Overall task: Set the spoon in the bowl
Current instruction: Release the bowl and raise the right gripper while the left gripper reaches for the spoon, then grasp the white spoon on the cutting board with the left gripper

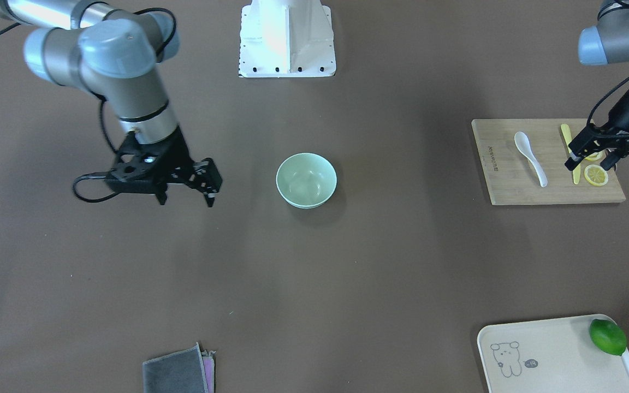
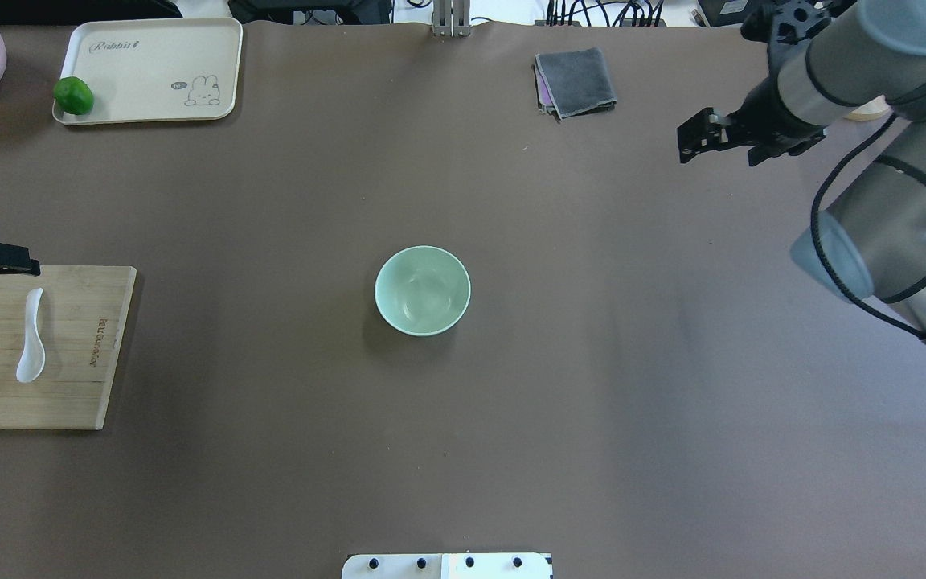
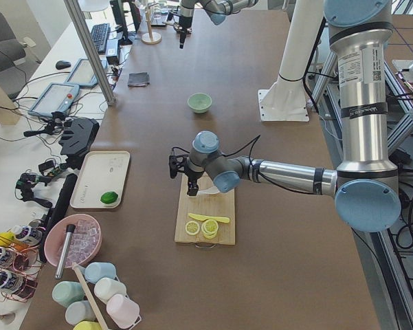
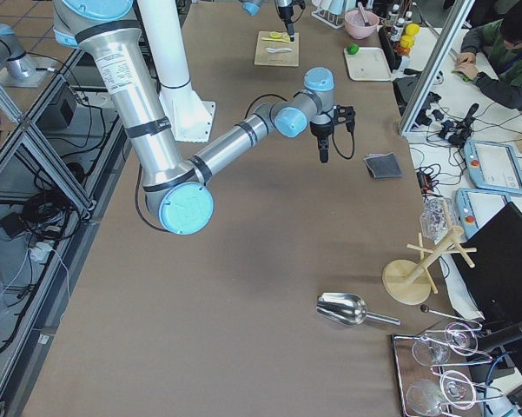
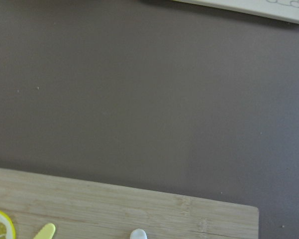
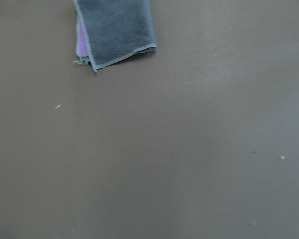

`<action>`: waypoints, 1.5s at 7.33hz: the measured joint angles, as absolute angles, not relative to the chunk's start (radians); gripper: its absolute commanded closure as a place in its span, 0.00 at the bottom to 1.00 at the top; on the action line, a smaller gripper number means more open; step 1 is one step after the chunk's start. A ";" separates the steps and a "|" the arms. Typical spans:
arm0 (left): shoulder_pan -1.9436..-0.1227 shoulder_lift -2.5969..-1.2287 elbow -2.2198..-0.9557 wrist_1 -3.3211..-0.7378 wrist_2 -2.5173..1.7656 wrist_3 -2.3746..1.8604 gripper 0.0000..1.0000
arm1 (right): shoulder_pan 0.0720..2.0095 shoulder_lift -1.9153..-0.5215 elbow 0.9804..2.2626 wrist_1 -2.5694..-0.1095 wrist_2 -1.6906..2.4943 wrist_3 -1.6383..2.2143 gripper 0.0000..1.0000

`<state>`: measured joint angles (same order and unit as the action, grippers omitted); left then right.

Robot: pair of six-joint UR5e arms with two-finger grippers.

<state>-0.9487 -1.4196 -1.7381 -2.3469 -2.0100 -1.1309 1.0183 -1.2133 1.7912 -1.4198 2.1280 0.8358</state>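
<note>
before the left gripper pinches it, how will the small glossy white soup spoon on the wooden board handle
The small glossy white soup spoon looks rigid, so it likely won't flex. Its shiny glaze suggests it may slip when pinched. Its rounded scoop and curved handle could let it rock or pivot on the wooden board.

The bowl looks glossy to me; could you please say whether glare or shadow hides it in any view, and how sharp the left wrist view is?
Front-facing view: the bowl has only a faint sheen inside and a soft shadow below it; rim crisp. Overhead view: even light, mild reflections, nothing hidden. Left wrist view: slightly soft, the spoon cut off at the bottom edge.
</note>
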 measured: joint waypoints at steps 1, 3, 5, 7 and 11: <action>-0.901 -1.403 -1.737 -2.368 -1.973 -1.166 0.27 | 1.072 -1.255 1.793 -1.419 2.174 0.751 0.00; -0.819 -1.379 -1.736 -2.400 -1.903 -1.224 0.45 | 1.120 -1.297 1.793 -1.419 2.205 0.673 0.00; -0.792 -1.368 -1.725 -2.410 -1.880 -1.239 0.74 | 1.129 -1.304 1.794 -1.419 2.208 0.662 0.00; -0.789 -1.363 -1.714 -2.423 -1.874 -1.238 1.00 | 1.131 -1.304 1.794 -1.419 2.209 0.662 0.00; -0.786 -1.484 -1.775 -2.414 -1.880 -1.321 1.00 | 1.134 -1.314 1.795 -1.419 2.207 0.660 0.00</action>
